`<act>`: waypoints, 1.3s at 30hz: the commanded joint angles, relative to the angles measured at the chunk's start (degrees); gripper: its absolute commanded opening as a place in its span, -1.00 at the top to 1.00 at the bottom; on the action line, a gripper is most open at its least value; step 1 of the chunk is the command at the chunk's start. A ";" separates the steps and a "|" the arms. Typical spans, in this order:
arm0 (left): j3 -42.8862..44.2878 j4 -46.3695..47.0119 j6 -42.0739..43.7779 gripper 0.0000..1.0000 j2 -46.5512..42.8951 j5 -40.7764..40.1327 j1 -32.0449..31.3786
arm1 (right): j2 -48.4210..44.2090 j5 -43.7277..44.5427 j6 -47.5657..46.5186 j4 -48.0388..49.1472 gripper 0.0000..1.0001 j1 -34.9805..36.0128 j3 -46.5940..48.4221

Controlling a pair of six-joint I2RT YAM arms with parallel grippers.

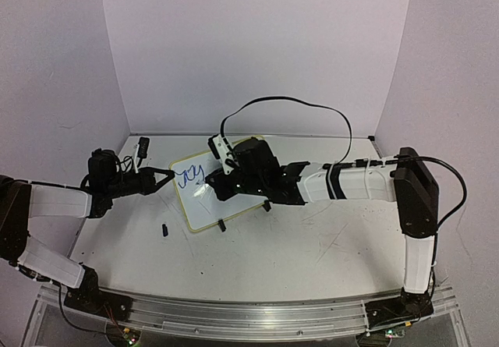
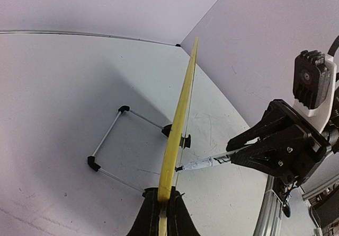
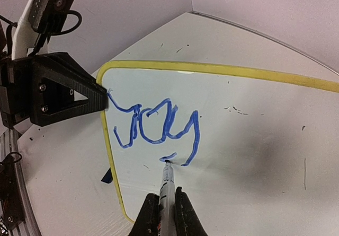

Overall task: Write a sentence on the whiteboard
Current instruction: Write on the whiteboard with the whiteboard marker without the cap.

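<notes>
- Whiteboard (image 1: pixel 201 207) position: left-centre of the surface (image 1: pixel 312 246), between the two arms, skewed to the surface edges. Yellow-green frame, rounded corners.
- Two black clip feet (image 1: pixel 222 225) sit along the board's near edge, on the surface.
- Left wrist view: board seen edge-on as a thin yellow strip (image 2: pixel 177 135). A wire stand (image 2: pixel 108 135) with black end caps sits behind it. The board's exact tilt cannot be judged.
- Left pincer (image 1: pixel 168 174): closed on the left edge of the frame, yellow rim clamped between its black fingers (image 2: pixel 151 217). In the right wrist view its tip (image 3: pixel 103 101) meets the frame at the upper-left side of the board.
- Right pincer (image 3: pixel 167 217): narrowed to a small gap, clamped on a marker (image 3: pixel 166 188) whose shaft runs out between the fingers toward the board.
- Marker tip touches the white face just under the writing. The left wrist view shows the same contact, marker (image 2: pixel 204 163) reaching from the right pincer (image 2: pixel 233 152) to the board face.
- Writing (image 3: pixel 159 127): blue looping strokes in the upper-left part of the board, starting beside the left pincer's tip; not legible as words. A short blue dash lies at the marker tip.
- Small dark item (image 1: pixel 166 228) lies on the surface just left of the board's near corner, apart from it; identity unclear.
</notes>
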 commanded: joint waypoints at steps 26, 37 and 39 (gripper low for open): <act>2.16 1.94 -0.80 1.00 -0.71 0.72 0.15 | -15.74 -3.75 -5.00 3.99 1.00 -1.45 -9.77; 3.67 -6.03 8.91 1.00 0.09 1.36 0.10 | -15.94 -5.50 -10.67 7.19 1.00 -1.40 -12.24; 3.93 -6.13 8.90 1.00 0.23 1.19 0.12 | -15.78 -2.34 -9.13 7.15 1.00 -1.44 -12.09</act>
